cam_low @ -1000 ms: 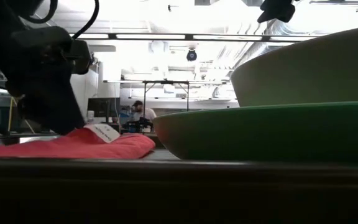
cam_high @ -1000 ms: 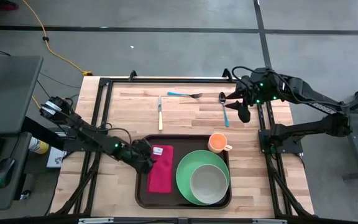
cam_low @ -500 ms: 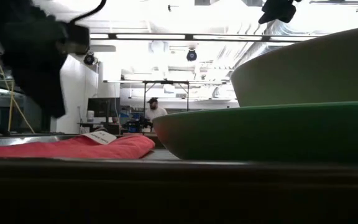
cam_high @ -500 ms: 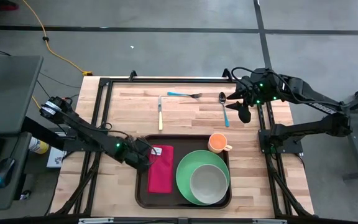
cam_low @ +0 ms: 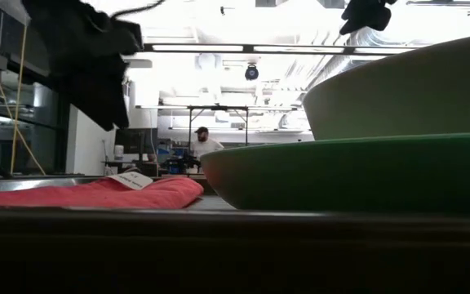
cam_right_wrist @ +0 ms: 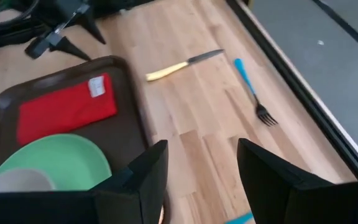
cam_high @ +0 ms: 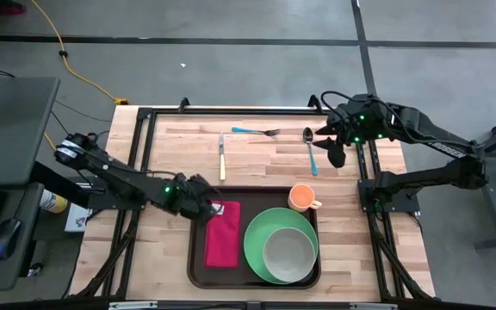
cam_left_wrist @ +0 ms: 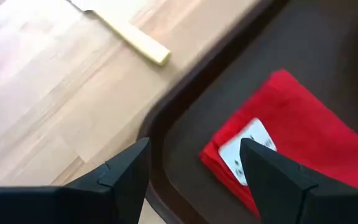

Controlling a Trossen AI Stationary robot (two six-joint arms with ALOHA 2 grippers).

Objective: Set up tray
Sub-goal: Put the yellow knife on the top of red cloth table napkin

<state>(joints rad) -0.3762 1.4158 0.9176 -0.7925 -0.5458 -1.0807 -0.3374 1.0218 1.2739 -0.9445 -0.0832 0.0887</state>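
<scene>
The tray (cam_high: 198,271) lies at the table's (cam_high: 179,155) near edge, holding a red napkin (cam_high: 221,232), a green plate (cam_high: 261,237) with a bowl (cam_high: 288,253), and an orange cup (cam_high: 300,198). The left gripper (cam_high: 207,206) hovers over its far-left corner, fingers released and empty. The right gripper (cam_high: 331,151) waits beside the spoon (cam_high: 310,148), fingers apart, empty. Reaching for the knife (cam_high: 222,157), the left fingers could snag the napkin or nudge the rim, shifting the tray.

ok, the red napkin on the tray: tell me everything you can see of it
The red napkin is folded into a flat oblong of soft cloth, with a white tag near one end. It lies on the left part of the dark brown tray, beside the green plate. The open left gripper hangs above its tag end, not touching.
</scene>
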